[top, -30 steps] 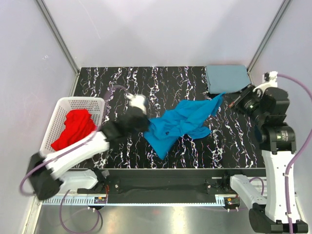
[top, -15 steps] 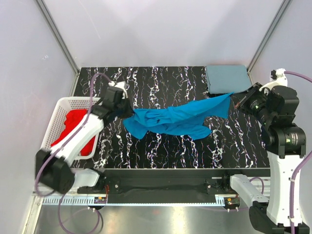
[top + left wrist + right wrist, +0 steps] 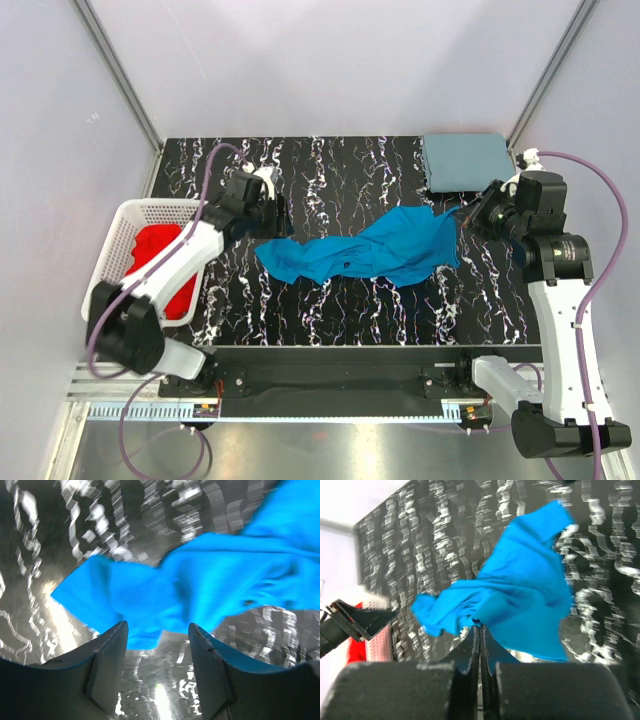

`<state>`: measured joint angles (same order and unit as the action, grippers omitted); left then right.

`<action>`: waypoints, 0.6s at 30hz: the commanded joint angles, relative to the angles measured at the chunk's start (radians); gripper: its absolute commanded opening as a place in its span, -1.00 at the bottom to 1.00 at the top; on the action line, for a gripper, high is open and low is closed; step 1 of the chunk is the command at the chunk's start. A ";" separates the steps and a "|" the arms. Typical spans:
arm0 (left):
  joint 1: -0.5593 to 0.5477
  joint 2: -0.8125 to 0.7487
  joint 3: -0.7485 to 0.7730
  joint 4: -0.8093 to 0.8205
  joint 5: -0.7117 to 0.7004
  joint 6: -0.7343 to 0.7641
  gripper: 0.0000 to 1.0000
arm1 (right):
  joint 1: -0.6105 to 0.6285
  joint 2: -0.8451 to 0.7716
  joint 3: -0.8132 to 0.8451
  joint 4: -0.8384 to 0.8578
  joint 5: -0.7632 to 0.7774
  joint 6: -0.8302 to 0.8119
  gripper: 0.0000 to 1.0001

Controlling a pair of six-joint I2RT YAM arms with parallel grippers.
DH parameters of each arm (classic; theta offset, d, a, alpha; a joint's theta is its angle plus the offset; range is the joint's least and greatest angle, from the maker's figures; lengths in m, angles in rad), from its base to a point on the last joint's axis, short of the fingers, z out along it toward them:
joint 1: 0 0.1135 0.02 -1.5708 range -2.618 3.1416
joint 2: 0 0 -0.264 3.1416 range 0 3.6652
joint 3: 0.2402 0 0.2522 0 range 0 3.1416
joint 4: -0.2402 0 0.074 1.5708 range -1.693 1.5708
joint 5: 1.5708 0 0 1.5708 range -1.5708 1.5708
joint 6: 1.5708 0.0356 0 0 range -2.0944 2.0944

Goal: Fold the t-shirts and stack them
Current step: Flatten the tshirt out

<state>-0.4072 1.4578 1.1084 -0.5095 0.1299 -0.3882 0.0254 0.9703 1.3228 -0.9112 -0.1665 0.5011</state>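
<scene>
1. Blue cloth is lying across the middle of the marbled black table [image 3: 330, 160]. The bright blue t-shirt [image 3: 370, 252] is sprawling there crumpled, with its long axis running left to right between the two arms.
2. Its left end is lying just beside the left gripper [image 3: 157, 630], on the side toward the table's near edge. That claw is hanging with its fingers apart and nothing between them, and in its wrist view the cloth is spreading just beyond the tips.
3. At the other end, the right gripper [image 3: 480, 629] is pressing its fingers together. The shirt's right corner seems to be pinched in them, since blue cloth is fanning out from the tips on both sides.
4. A dusty grey-blue t-shirt [image 3: 465, 160] is lying folded flat in the far right corner, near the right arm. The red t-shirts [image 3: 150, 265] are sitting bunched in the white basket [image 3: 135, 212] beside the left arm.
5. Judging by the wrinkles, the spreading step is not yet finishing. The coming move is probably hinging on the right part, which is lying nearer the right arm. The left arm would be moving right over the shirt toward the held part, then drawing along the long axis against the right claw's hold.
</scene>
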 commanded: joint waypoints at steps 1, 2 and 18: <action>-0.070 -0.172 -0.025 0.196 0.106 0.060 0.15 | 0.005 -0.005 -0.025 0.127 -0.181 -0.006 -1.00; -0.087 -0.194 -0.038 0.239 0.152 0.058 0.18 | 0.004 -0.002 -0.033 0.142 -0.217 -0.004 -1.00; -0.356 0.059 0.256 0.572 0.442 0.252 0.43 | 0.010 0.001 -0.079 0.160 -0.515 -0.052 -1.00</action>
<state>-0.7273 1.4914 1.2301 -0.0521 0.4904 -0.2035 0.0273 0.9791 1.2354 -0.7502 -0.6300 0.4824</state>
